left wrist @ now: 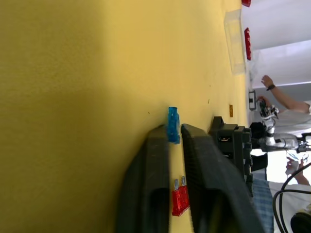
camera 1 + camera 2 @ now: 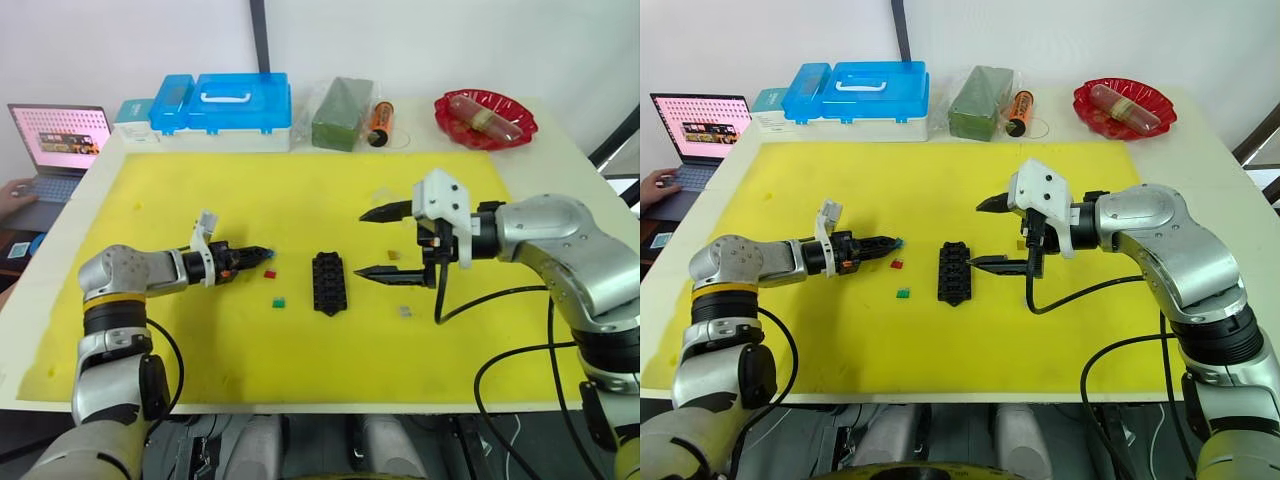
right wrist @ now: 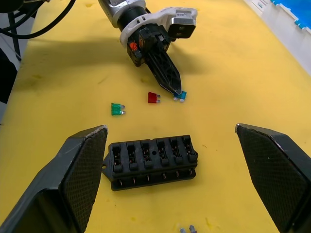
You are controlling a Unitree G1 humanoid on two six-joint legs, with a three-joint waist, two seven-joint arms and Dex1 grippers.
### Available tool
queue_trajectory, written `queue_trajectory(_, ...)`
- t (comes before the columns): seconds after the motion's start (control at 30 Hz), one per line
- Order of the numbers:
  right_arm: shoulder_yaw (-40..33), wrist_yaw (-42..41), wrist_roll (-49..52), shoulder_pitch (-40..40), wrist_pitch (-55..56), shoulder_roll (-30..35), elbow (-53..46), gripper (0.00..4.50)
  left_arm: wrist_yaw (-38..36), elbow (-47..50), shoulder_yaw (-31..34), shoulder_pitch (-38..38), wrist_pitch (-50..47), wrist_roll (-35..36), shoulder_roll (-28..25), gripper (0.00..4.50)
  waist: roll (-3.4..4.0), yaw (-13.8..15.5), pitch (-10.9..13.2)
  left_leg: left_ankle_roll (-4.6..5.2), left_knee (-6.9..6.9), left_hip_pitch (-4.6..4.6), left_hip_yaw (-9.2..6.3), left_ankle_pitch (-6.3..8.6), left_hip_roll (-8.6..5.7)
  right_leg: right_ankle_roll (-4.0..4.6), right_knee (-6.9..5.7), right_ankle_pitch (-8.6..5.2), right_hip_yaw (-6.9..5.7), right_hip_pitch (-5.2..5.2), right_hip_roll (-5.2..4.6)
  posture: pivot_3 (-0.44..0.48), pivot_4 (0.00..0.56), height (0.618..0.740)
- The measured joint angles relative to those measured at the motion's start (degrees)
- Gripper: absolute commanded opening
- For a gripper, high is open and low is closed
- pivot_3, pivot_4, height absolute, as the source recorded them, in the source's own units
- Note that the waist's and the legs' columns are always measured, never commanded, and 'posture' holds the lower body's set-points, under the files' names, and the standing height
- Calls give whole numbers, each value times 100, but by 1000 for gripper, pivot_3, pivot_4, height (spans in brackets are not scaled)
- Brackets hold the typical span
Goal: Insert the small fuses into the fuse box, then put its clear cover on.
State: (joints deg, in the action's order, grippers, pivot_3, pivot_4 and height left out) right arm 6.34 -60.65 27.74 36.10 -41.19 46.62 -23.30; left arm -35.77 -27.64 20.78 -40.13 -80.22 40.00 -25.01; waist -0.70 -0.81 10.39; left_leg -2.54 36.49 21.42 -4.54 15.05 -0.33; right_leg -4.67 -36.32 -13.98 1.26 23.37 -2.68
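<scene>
The black fuse box [image 2: 328, 282] lies mid-mat with its slots facing up. My left gripper [image 2: 266, 252] reaches in just to its left, closing on a small blue fuse [image 1: 173, 125] at the fingertips, low over the yellow mat. A red fuse [image 2: 270, 274] and a green fuse [image 2: 279, 301] lie loose close to that gripper. My right gripper [image 2: 374, 243] hovers to the right of the box, jaws spread wide and empty. An orange fuse [image 2: 393, 255] and a grey fuse [image 2: 405, 311] lie near it. The clear cover [image 1: 234, 41] rests further back on the mat.
Blue-lidded storage boxes [image 2: 225, 105], a bagged green block [image 2: 342, 112], an orange cylinder [image 2: 381, 122] and a red plate [image 2: 485, 118] line the table's far edge. A laptop [image 2: 55, 140] with a person's hand [image 2: 12, 190] sits at the far left.
</scene>
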Motion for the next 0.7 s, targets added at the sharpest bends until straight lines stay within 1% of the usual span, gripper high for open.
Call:
queue_trajectory(0.03, 0, 0, -2, 0, 0, 0, 1, 4500, 0, 34, -30, 26, 33, -1, -3, 479, 0, 0, 0, 0, 0, 0, 0, 0, 0, 0, 0, 0, 0, 0, 0, 0, 150, 740)
queue_trajectory(0.1, 0, -1, -3, 0, 7, 0, 1, 4500, -6, 115, -104, 70, 95, -2, -7, 131, 1, 0, 0, 0, -1, -1, 0, 0, 1, 0, 0, 0, 0, 0, 0, 0, 150, 740)
queue_trajectory(0.13, 0, -2, -4, 0, 16, 0, 2, 4500, -14, 144, -125, 82, 109, -1, -8, 26, 1, 0, 0, 0, -1, -1, 0, 0, 1, 0, 0, 0, 0, 0, 0, 0, 150, 740)
queue_trajectory(0.27, 7, -7, -18, 1, 31, 0, 3, 4500, -38, 188, -222, 113, 207, 0, -34, 26, 1, 0, -1, 0, -1, -2, 0, 0, 1, 0, 0, 0, 0, -1, 1, 0, 150, 740)
queue_trajectory(0.5, 14, -30, -54, 1, 35, 0, 30, 4500, -303, 170, -491, 123, 472, -10, -169, 26, 1, -1, -1, -2, -1, -2, -1, -1, 1, 1, 0, 0, 0, 0, 2, 0, 150, 740)
queue_trajectory(0.6, 14, -34, -45, 3, 18, -5, 67, 4500, -690, 210, -782, 122, 807, -85, -355, 26, -2, -6, 1, -3, -2, 1, -1, -2, 2, 1, 1, 0, 0, 3, 4, 0, 150, 740)
queue_trajectory(0.7, 9, 18, 65, 29, -189, -26, 110, 4500, -1460, 677, -1155, 129, 1528, -242, -858, 26, -7, -24, 4, -8, -15, 7, 2, -5, 5, 3, 6, 0, 1, 11, 4, 0, 150, 740)
